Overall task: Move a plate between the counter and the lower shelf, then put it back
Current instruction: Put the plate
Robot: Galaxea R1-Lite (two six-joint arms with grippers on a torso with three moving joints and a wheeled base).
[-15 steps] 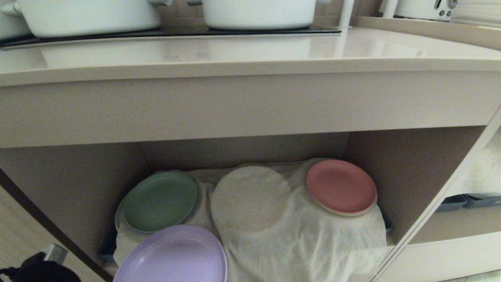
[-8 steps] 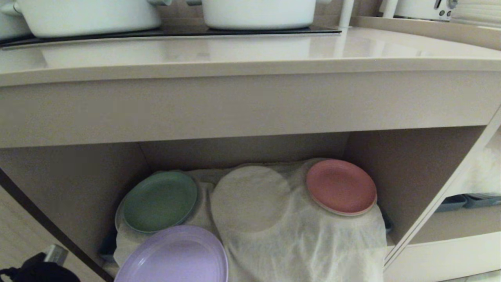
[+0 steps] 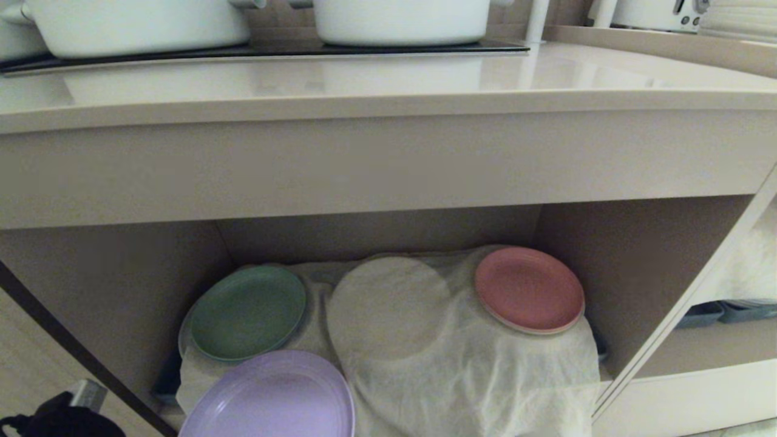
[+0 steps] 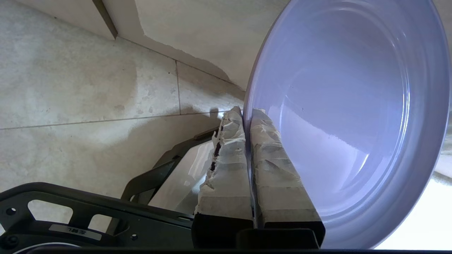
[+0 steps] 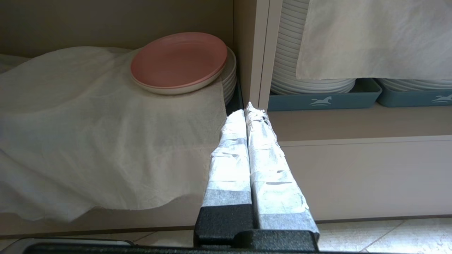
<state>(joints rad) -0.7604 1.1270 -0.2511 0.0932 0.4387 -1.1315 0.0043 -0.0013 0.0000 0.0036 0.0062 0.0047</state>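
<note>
Left gripper [image 4: 247, 116] pinches the rim of the purple plate [image 3: 270, 397], fingers [image 4: 275, 165] clamped on either side. Plate sits low at the front left of the lower shelf [image 3: 631, 267], just in front of the green plate [image 3: 249, 311], over the white cloth [image 3: 461, 370]. Pink plate [image 3: 528, 288] well to the right. Counter [image 3: 388, 79] above carries white pots [image 3: 400, 18]. Right gripper [image 5: 249, 109] pressed together, nothing in it, near the shelf's right wall.

Head view frontal; right wrist low, sharing the pink plate [image 3: 529, 289].
</note>
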